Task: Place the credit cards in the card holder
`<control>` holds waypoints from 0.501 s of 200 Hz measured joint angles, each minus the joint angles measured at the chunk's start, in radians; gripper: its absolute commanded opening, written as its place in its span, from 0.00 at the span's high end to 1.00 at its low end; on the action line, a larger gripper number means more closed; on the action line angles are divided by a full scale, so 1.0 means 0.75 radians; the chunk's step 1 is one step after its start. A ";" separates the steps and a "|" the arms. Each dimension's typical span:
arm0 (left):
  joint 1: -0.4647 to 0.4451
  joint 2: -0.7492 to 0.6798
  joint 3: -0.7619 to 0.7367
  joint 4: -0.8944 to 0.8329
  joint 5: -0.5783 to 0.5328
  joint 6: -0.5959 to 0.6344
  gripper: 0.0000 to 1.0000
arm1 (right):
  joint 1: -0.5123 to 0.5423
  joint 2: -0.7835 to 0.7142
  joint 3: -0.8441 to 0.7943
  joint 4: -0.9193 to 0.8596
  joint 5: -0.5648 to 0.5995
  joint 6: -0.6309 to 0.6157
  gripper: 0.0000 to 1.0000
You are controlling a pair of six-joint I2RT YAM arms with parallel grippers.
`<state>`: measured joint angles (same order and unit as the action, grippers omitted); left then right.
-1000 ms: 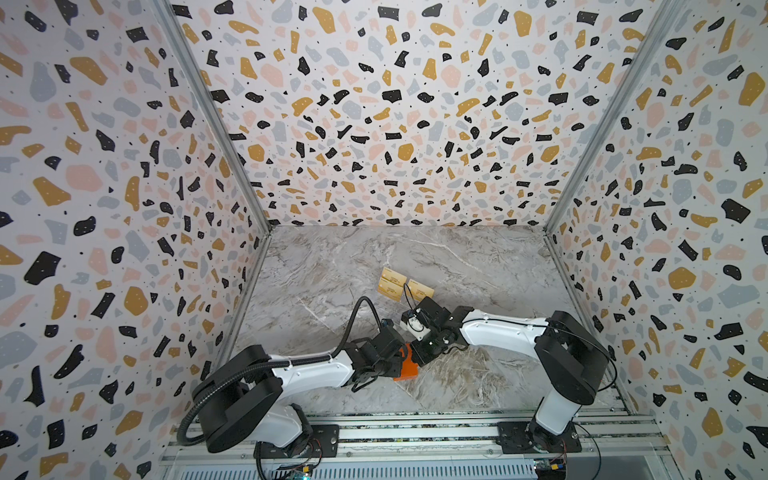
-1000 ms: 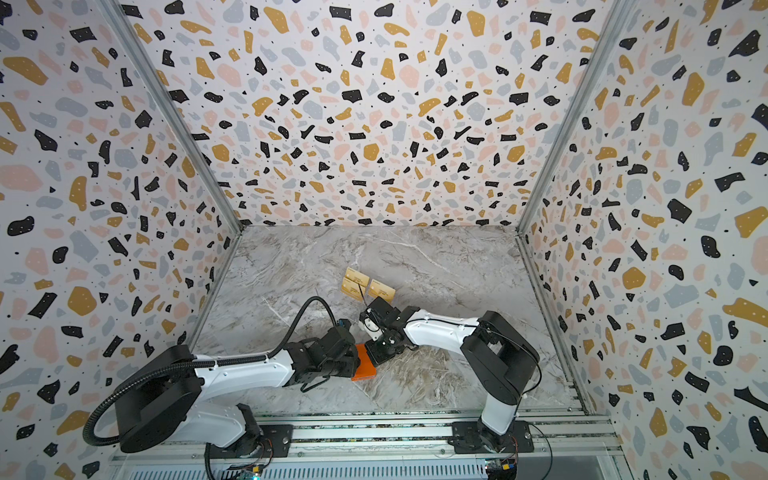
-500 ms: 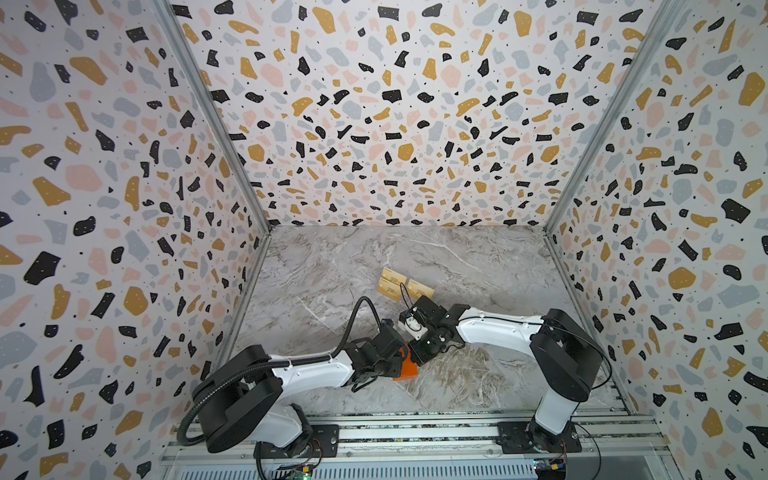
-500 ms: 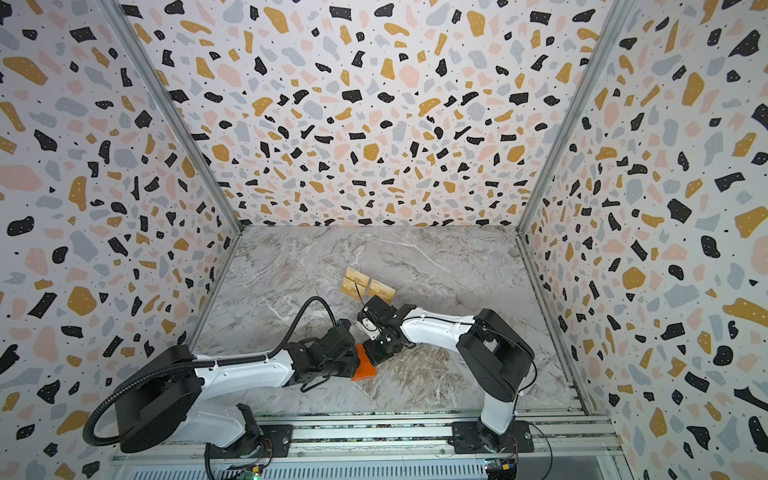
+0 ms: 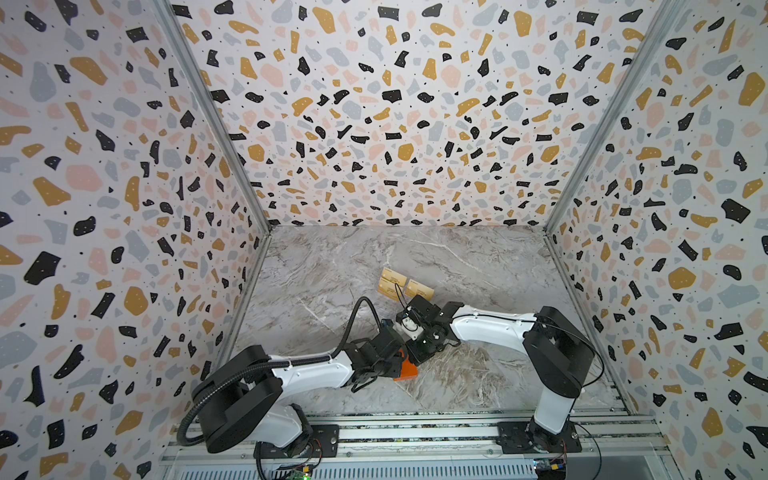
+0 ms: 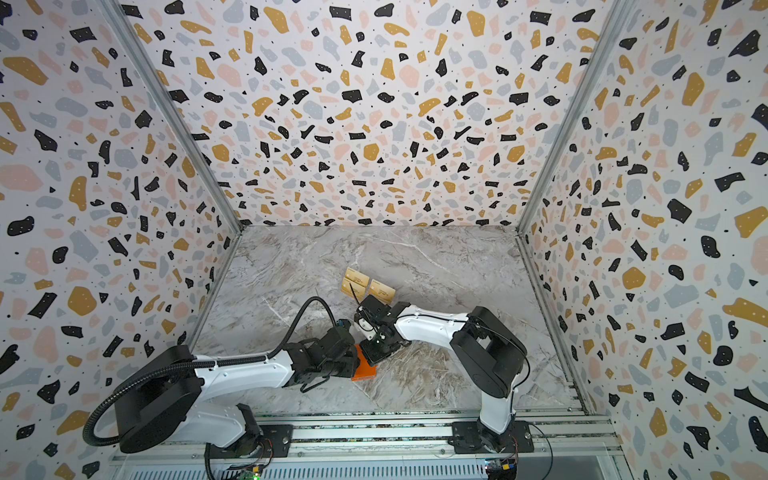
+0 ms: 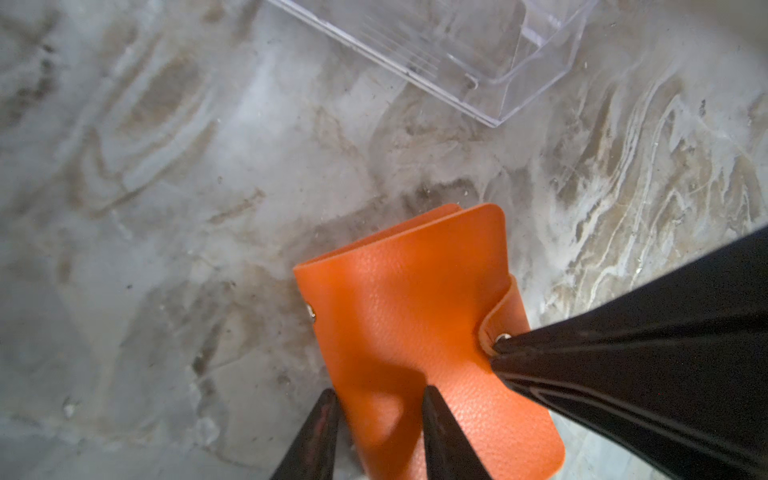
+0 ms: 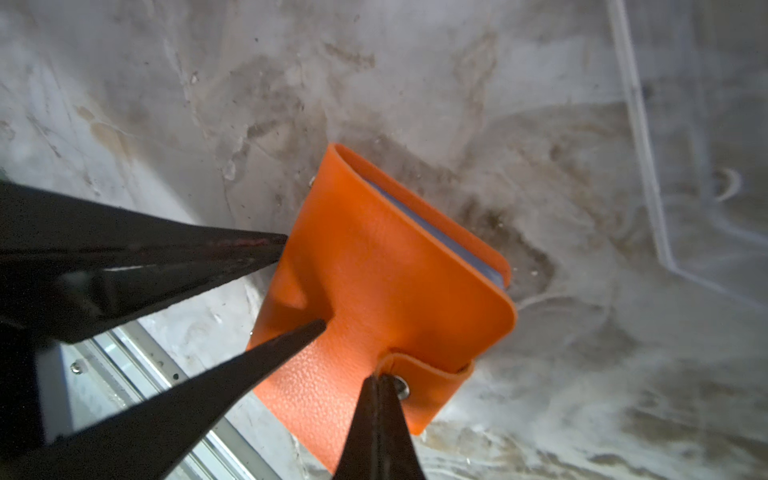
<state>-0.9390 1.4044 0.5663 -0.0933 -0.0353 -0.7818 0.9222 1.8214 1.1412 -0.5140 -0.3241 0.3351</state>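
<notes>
Left wrist view: the card holder (image 7: pixel 407 299) is an orange folded booklet held at a tilt over the table (image 7: pixel 166 166). It cannot be determined whether any edge of it rests on the table. A strap (image 7: pixel 509 303) wraps round its open edge and ends at a metal snap button (image 7: pixel 505 336) on the cover.

The left pincer (image 7: pixel 379 392) grasps the card holder near one end. One finger (image 7: pixel 440 428) lies on the cover. The other finger (image 7: pixel 320 432) meets the edge on the spine side.

The right pincer (image 7: pixel 496 345) is clenched, finger against finger. Its tip presses on the end of the strap at the snap button. It cannot be determined whether any strap material sits between the tips.

Right wrist view: bluish sleeves (image 8: pixel 436 232) show between the two covers along the open side. The strap is fastened over the cover.

In both top views the card holder (image 5: pixel 405 371) (image 6: pixel 365 371) sits near the front middle of the table, at the point where the two pincers meet.

The credit cards (image 5: pixel 405 286) (image 6: pixel 368 286) are three gold-tan pieces, two on the left one behind the other and one on the right. They are farther back on the table, apart from the card holder and just behind the wrist of the right arm.

A clear stand (image 7: pixel 457 50) is on the table beyond the card holder, not touching it.
</notes>
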 measured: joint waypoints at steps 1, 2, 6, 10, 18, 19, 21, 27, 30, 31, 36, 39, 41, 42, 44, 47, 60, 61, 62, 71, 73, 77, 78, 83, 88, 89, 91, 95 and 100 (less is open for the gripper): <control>0.000 0.000 -0.001 0.001 0.000 0.000 0.64 | 0.000 0.001 0.000 0.000 -0.001 0.000 1.00; 0.000 0.000 -0.001 0.001 0.000 0.000 0.64 | 0.000 0.002 0.001 -0.001 -0.001 -0.001 1.00; 0.000 0.000 -0.002 0.004 0.001 0.000 0.64 | 0.000 0.007 0.003 -0.003 -0.002 -0.001 1.00; 0.000 -0.001 -0.004 0.006 0.000 0.000 0.64 | 0.000 0.011 0.006 -0.004 -0.004 -0.001 1.00; 0.000 -0.002 -0.005 0.008 0.000 0.000 0.64 | 0.001 0.021 0.010 -0.008 -0.008 0.000 1.00; 0.000 -0.002 -0.005 0.008 0.000 0.000 0.64 | 0.001 0.023 0.011 -0.008 -0.009 -0.001 1.00; 0.000 -0.002 -0.005 0.008 0.000 0.000 0.64 | 0.001 0.025 0.012 -0.009 -0.010 -0.001 1.00; 0.000 -0.002 -0.005 0.009 0.000 -0.001 0.64 | 0.001 0.028 0.013 -0.009 -0.013 -0.001 1.00; 0.000 -0.003 -0.006 0.009 0.000 0.000 0.64 | 0.001 0.031 0.014 -0.009 -0.015 -0.001 1.00; 0.000 -0.003 -0.006 0.009 0.000 0.000 0.64 | 0.001 0.032 0.014 -0.009 -0.015 -0.001 1.00; 0.000 -0.003 -0.007 0.011 0.000 -0.001 0.64 | 0.001 0.033 0.015 -0.008 -0.018 -0.001 1.00; 0.000 -0.003 -0.007 0.011 0.000 0.000 0.64 | 0.001 0.034 0.016 -0.007 -0.021 0.000 1.00; 0.000 -0.003 -0.007 0.011 0.000 -0.001 0.64 | 0.002 0.034 0.016 -0.006 -0.022 0.000 1.00; 0.000 -0.003 -0.007 0.012 0.000 0.000 0.64 | 0.002 0.034 0.016 -0.005 -0.023 0.000 1.00; 0.000 -0.004 -0.008 0.012 0.000 0.000 0.64 | 0.003 0.034 0.016 -0.002 -0.025 0.000 1.00; 0.000 -0.004 -0.008 0.012 0.000 0.000 0.64 | 0.003 0.034 0.018 -0.002 -0.027 0.000 1.00; 0.000 -0.006 -0.013 0.017 -0.001 0.000 0.64 | 0.003 0.034 0.022 -0.003 -0.030 0.000 1.00; 0.000 -0.006 -0.013 0.017 0.000 0.000 0.64 | 0.003 0.034 0.022 -0.003 -0.030 0.000 1.00; 0.000 -0.006 -0.013 0.018 0.000 0.000 0.64 | 0.003 0.034 0.022 -0.003 -0.030 0.000 1.00; 0.000 -0.007 -0.014 0.019 -0.001 0.000 0.64 | 0.003 0.034 0.022 -0.003 -0.031 0.000 1.00; 0.000 -0.007 -0.014 0.019 -0.001 0.000 0.64 | 0.003 0.034 0.022 -0.003 -0.031 0.000 1.00; 0.000 -0.007 -0.014 0.019 -0.001 0.000 0.64 | 0.003 0.034 0.022 -0.003 -0.031 0.000 1.00; 0.000 -0.007 -0.014 0.019 -0.001 0.000 0.64 | 0.003 0.034 0.022 -0.003 -0.030 0.000 1.00; 0.000 -0.007 -0.014 0.019 0.000 0.000 0.64 | 0.003 0.034 0.022 -0.003 -0.030 0.000 1.00; 0.000 -0.007 -0.014 0.019 -0.001 0.000 0.64 | 0.003 0.034 0.022 -0.003 -0.030 0.000 1.00; 0.000 -0.007 -0.014 0.019 -0.001 0.000 0.64 | 0.003 0.033 0.022 -0.003 -0.030 0.000 1.00; 0.000 -0.007 -0.014 0.019 -0.001 0.000 0.64 | 0.003 0.033 0.022 -0.003 -0.030 0.000 1.00; 0.000 -0.007 -0.014 0.020 -0.001 0.000 0.64 | 0.003 0.033 0.022 -0.003 -0.030 0.000 1.00; 0.000 -0.007 -0.014 0.020 -0.001 0.000 0.64 | 0.003 0.032 0.022 -0.003 -0.029 0.001 1.00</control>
<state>-0.9390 1.3991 0.5560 -0.0784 -0.0357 -0.7818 0.9245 1.8450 1.1580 -0.5163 -0.3458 0.3355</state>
